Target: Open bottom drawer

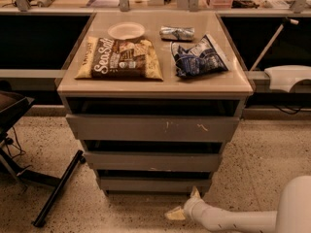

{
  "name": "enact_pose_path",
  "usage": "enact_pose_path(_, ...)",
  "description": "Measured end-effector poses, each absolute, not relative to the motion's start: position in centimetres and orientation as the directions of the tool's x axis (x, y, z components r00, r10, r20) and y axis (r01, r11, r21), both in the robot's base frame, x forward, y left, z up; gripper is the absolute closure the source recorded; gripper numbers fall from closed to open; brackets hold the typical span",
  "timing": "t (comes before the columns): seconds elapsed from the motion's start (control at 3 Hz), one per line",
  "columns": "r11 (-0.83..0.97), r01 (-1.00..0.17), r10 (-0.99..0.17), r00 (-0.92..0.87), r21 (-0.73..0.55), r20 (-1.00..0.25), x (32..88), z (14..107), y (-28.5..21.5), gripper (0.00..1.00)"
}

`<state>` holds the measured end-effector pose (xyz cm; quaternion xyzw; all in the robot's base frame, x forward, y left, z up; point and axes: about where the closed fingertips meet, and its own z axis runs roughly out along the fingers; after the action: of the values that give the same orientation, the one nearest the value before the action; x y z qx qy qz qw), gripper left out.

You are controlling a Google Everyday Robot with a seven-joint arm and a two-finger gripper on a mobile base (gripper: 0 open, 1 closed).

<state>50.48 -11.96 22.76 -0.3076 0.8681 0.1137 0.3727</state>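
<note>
The bottom drawer (153, 184) is the lowest and narrowest of three grey fronts in the cabinet, and its plain front sits under the middle drawer (153, 161), with a dark gap between them. My gripper (184, 204) hovers low over the floor, just below and in front of the bottom drawer's right end. It is open: one pale fingertip (195, 193) points up at the drawer's lower edge and the other lies out to the left. The white arm (228, 220) reaches in from the lower right. Nothing is held.
The top drawer (153, 127) has white scratches. On the cabinet top (160, 85) lie a Sea Salt chip bag (119, 58), a blue bag (198, 57), a small wrapped snack (177, 32) and a white plate (126, 30). A black chair leg (57, 188) stands on the floor at the left.
</note>
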Motion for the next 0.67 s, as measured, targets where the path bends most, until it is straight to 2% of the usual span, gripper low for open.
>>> enact_pose_path(0.33,0.743,-0.652,-0.531,-0.441,-0.149,-0.724,53.0,23.2,-11.4,0.0)
enact_pose_path(0.67,0.636,-0.726,-0.657,-0.331,-0.262,-0.677,56.4,22.9,-10.3,0.0)
